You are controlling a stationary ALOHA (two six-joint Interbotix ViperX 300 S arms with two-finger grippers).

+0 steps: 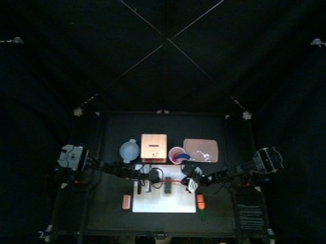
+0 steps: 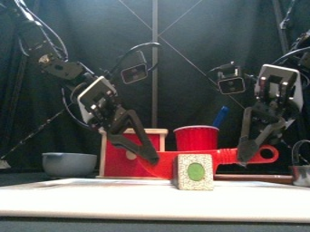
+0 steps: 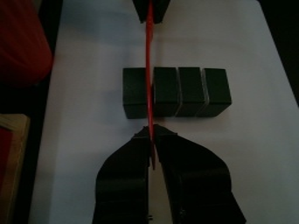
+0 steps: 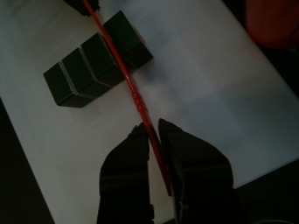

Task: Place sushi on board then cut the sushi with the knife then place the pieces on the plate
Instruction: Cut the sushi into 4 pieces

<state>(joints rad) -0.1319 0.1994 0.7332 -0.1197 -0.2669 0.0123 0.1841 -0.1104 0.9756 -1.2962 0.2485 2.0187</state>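
Left wrist view, looking down past the left gripper (image 3: pixel 149 131): its 2 fingers are closed on 1 end of a thin red knife (image 3: pixel 149 52). The blade runs straight out from the fingertips, across the sushi (image 3: pixel 187 92), to the right gripper (image 3: pixel 153 7) at its far end. The sushi, a row of 4 dark green blocks, lies on the white board (image 3: pixel 251 52) just beyond the left fingertips. The blade sits over the seam between the 1st and 2nd blocks.

Right wrist view: the right gripper's fingers are closed on the knife too. The blade crosses the sushi ahead of them, with 1 block on one side and 3 on the other.

Front view: the sushi sits low on the board between the 2 grippers. The right fingers pinch the thick red handle. How deep the edge has gone into the roll cannot be told.

This looks like the 1st cut. To do it well, both grippers should lower together, so the blade stays level and on the seam. A tilted or sliding blade would likely push the roll along the board instead of parting it.

Top view: the plate (image 1: pixel 200 150) lies behind the board, well apart from both sets of fingers.
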